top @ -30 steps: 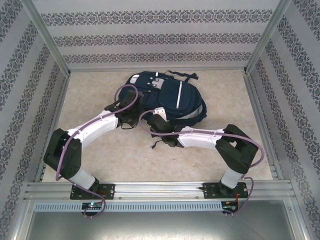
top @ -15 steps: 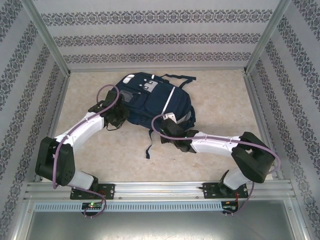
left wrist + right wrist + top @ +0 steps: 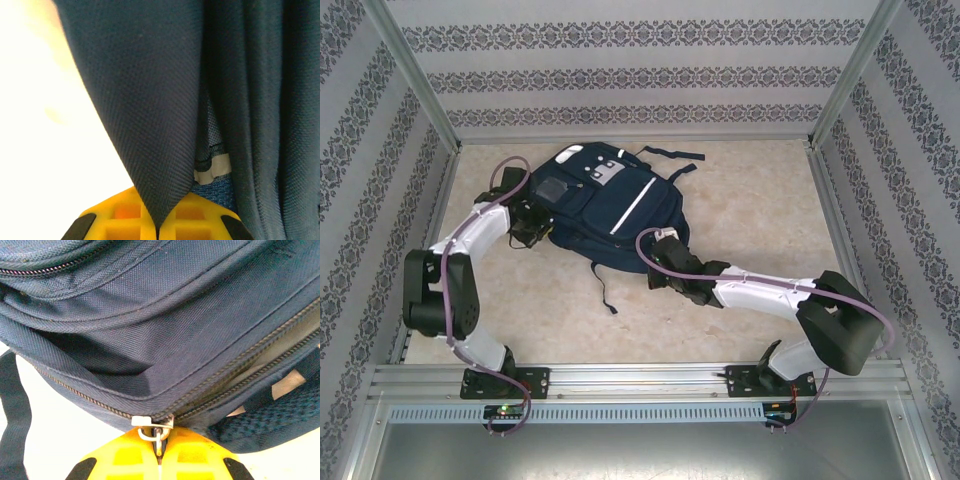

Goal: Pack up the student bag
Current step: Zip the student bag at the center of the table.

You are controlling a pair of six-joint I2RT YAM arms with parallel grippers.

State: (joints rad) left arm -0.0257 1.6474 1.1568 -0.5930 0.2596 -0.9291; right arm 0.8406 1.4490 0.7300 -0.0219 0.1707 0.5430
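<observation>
The student bag [image 3: 605, 205], navy with a thin white stripe and grey patches, lies flat at the back middle of the table. My left gripper [image 3: 533, 230] is at its left edge, shut on a fold of the navy fabric [image 3: 150, 125], pinched between the yellow fingers [image 3: 120, 217]. My right gripper [image 3: 663, 264] is at the bag's near right corner, shut on the metal zipper pull [image 3: 157, 432]. The zipper to the right of the slider [image 3: 260, 352] stands parted; to the left it is closed.
A dark strap [image 3: 603, 288] trails from the bag toward the near edge, and another strap [image 3: 670, 155] loops at the back. Patterned walls and aluminium posts [image 3: 415, 85] enclose the beige table [image 3: 750, 200]. A metal rail [image 3: 640, 378] runs along the front.
The bag has slid left and turned, its top now pointing back left. The left arm pulled left with the fabric; the right arm stretched leftward with the zipper pull.
</observation>
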